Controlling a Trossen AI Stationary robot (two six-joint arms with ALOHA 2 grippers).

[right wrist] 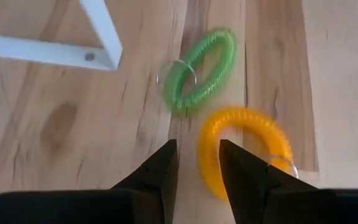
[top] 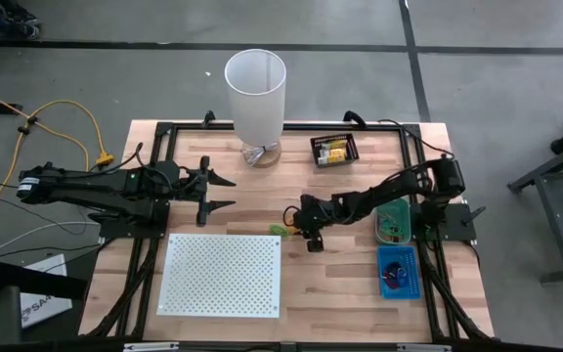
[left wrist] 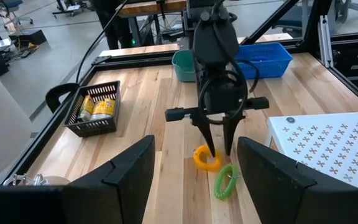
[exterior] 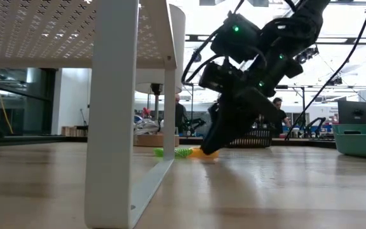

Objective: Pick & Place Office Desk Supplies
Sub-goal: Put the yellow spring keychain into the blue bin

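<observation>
The right gripper (left wrist: 219,149) points down at the table (top: 340,293), its 2 fingers (right wrist: 244,177) parted by a narrow gap and holding nothing. The orange loop (right wrist: 244,149) lies flat right at the fingertips: 1 finger stands on or inside its ring, the other just outside its rim. The green loop (right wrist: 201,71) lies just beyond the orange one, close to the white board's (top: 223,274) corner. The left gripper (top: 225,194) waits well apart, jaws wide open and empty.

Even, bright overhead light; the low view's backdrop glares white, and the right wrist view blurs the coils (right wrist: 244,146).
</observation>
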